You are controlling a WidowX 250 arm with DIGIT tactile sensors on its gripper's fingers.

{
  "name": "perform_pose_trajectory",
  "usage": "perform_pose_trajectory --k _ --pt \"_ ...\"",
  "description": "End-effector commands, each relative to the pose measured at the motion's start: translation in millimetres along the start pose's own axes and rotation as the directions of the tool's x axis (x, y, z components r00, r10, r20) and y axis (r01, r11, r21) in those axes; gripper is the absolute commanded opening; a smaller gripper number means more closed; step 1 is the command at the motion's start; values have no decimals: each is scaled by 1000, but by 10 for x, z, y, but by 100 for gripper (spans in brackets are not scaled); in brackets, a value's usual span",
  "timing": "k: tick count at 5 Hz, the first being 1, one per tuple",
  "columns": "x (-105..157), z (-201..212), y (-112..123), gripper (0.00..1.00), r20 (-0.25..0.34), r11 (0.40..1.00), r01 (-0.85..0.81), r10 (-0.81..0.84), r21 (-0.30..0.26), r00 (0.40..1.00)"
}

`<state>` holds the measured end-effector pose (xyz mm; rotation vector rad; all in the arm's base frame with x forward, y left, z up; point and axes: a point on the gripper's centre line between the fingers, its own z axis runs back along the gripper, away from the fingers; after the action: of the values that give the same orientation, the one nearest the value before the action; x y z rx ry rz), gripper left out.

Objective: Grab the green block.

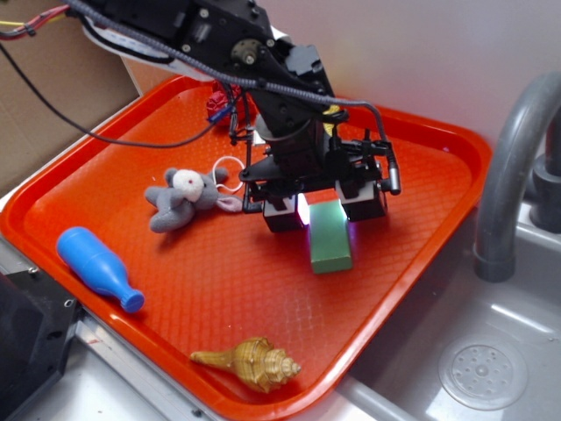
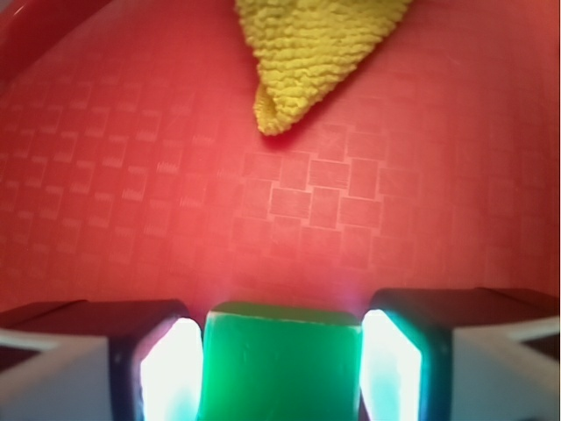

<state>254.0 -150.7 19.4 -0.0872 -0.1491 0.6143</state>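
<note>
The green block point(image 1: 331, 239) lies flat on the orange tray point(image 1: 254, 298), right of centre. My gripper point(image 1: 323, 209) is lowered over the block's far end, one finger on each side. In the wrist view the green block point(image 2: 280, 364) fills the gap between the two lit pads, and both pads sit flush against its sides. The gripper point(image 2: 280, 373) is closed on the block. The block's near end still rests on the tray.
A grey plush mouse point(image 1: 184, 197) lies left of the gripper. A blue bowling pin point(image 1: 96, 267) is at the tray's left, a seashell point(image 1: 250, 364) at its front edge, and a small red object point(image 1: 217, 105) at the back. A yellow cloth point(image 2: 311, 44) lies ahead. A grey faucet point(image 1: 513, 167) and sink are to the right.
</note>
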Motion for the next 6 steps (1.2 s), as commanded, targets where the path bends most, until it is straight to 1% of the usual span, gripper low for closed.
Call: perform_pose_trajectory --k 1,2,3,4,5,6 --pt "261 182 79 0 -48 997 70 -70 8 996" --pt "478 671 121 0 -51 990 143 -143 4 988" --pt "625 1218 325 0 15 953 304 -304 12 952" --pt "629 1771 498 0 24 878 477 -478 47 878" --pt "648 2082 606 0 -31 814 578 -578 58 816" --pt "616 2084 466 0 -2 755 651 -653 78 757"
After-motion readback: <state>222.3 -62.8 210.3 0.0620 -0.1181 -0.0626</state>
